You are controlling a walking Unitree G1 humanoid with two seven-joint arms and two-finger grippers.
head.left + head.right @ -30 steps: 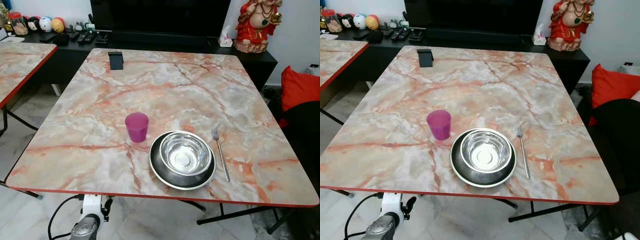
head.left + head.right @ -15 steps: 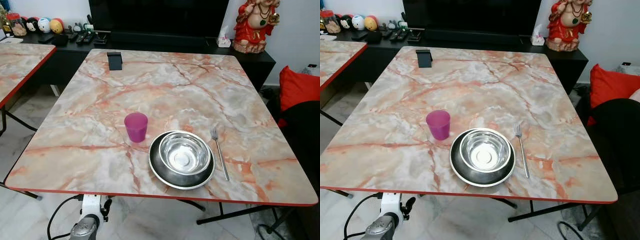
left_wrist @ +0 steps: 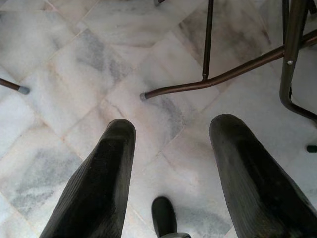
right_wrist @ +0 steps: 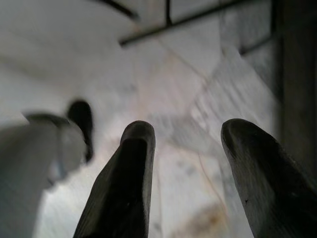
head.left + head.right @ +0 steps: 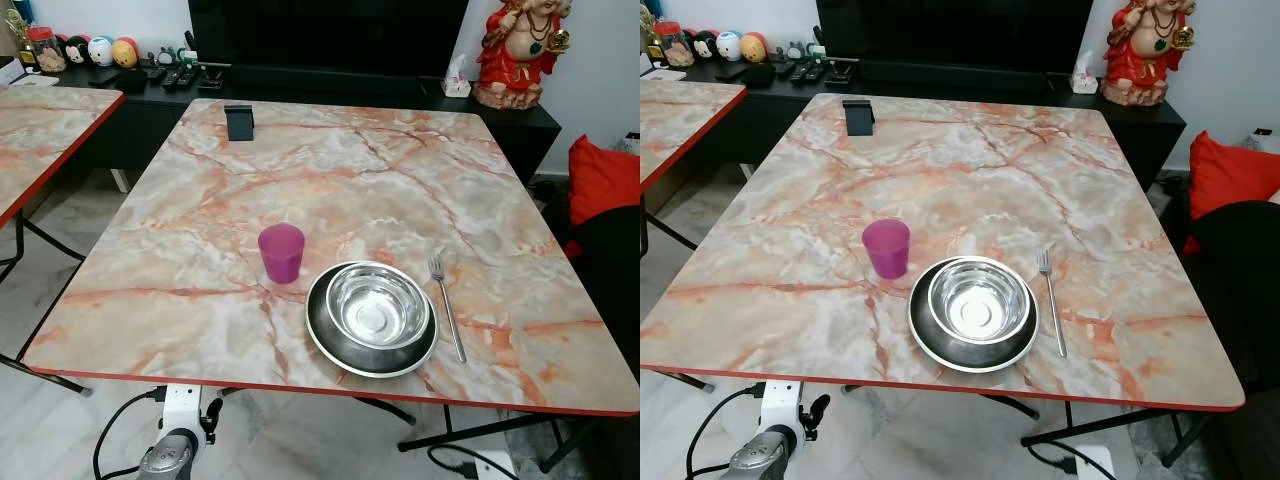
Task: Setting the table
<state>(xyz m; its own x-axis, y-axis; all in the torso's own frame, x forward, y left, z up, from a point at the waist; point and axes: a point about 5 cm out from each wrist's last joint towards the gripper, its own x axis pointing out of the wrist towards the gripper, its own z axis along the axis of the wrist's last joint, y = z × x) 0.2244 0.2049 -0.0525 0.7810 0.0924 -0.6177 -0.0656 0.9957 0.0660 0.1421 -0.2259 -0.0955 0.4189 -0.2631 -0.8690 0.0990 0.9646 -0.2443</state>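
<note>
On the marble-patterned table, near its front edge, a steel bowl sits inside a dark plate. A purple cup stands just to the left of them, and a fork lies to their right. My left arm hangs below the table's front edge. In the left wrist view my left gripper is open over the tiled floor. In the right wrist view my right gripper is open too, also over the floor, with nothing between its fingers.
A small black stand sits at the table's far left. A second marble table is to the left. A black TV cabinet with a red figurine is behind. A dark chair with a red cushion stands on the right.
The whole picture has shifted slightly right and down, so the camera moved. The cup, bowl, plate and fork stay in place on the table.
</note>
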